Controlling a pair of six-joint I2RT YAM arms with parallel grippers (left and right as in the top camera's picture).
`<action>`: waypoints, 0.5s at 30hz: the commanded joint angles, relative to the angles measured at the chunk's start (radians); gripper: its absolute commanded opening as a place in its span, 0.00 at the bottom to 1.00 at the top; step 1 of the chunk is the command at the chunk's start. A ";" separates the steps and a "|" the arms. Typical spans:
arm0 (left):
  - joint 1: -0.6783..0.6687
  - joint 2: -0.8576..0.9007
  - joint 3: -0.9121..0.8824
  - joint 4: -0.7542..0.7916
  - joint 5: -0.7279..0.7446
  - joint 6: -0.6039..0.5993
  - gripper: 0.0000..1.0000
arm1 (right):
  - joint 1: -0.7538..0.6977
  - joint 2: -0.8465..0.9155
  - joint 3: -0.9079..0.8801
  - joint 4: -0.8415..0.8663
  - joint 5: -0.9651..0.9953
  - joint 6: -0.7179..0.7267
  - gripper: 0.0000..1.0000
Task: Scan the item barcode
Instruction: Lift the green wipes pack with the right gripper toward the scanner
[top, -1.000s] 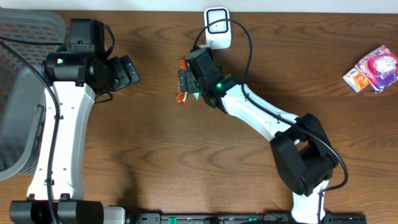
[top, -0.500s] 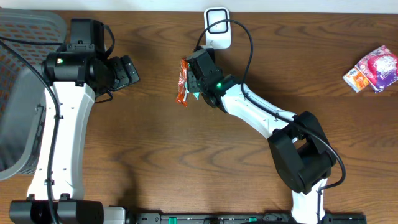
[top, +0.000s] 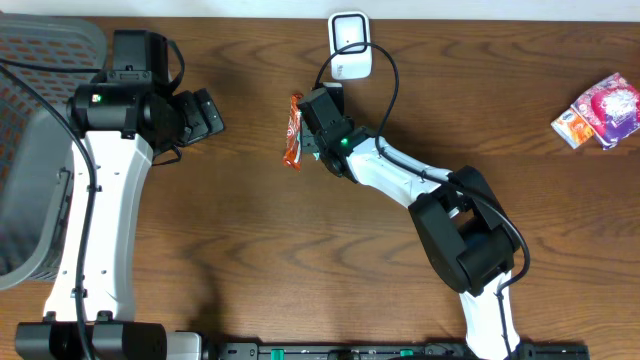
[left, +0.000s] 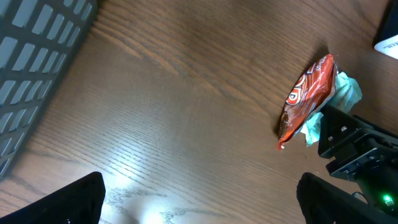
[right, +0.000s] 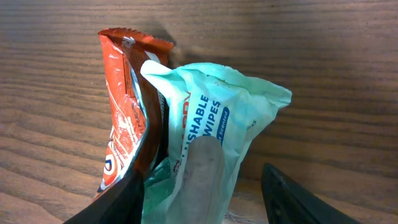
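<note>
A pale green wipes pack (right: 214, 112) lies between the fingers of my right gripper (right: 200, 174), with an orange snack packet (right: 121, 106) against its left side. The left finger (right: 115, 202) presses on both packs. A strip of bare table shows between the wipes pack and the right finger (right: 298, 199), so the half-closed jaws do not clamp it. No barcode shows. Overhead, the right gripper (top: 310, 133) is beside the orange packet (top: 293, 130), a short way in front of the white scanner (top: 350, 45). My left gripper (top: 205, 115) hangs open and empty, further left.
A grey mesh basket (top: 35, 150) stands at the left edge of the wooden table (top: 250, 250). Two small packets (top: 600, 108) lie at the far right. A black cable (top: 385, 85) loops over the right arm. The left wrist view shows the orange packet (left: 305, 99) and the right gripper (left: 354, 149).
The right jaws have narrowed round the wipes pack. The orange packet now shows in full to the gripper's left. The right arm's elbow swung left. The left arm stayed still.
</note>
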 joint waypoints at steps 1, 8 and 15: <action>0.002 -0.011 0.008 -0.003 -0.009 -0.005 0.98 | -0.008 0.007 -0.005 0.005 0.032 0.014 0.54; 0.002 -0.011 0.008 -0.003 -0.009 -0.005 0.98 | -0.008 0.037 -0.005 0.016 0.039 0.015 0.54; 0.002 -0.011 0.008 -0.003 -0.009 -0.005 0.98 | -0.008 0.051 -0.005 0.013 0.093 0.013 0.53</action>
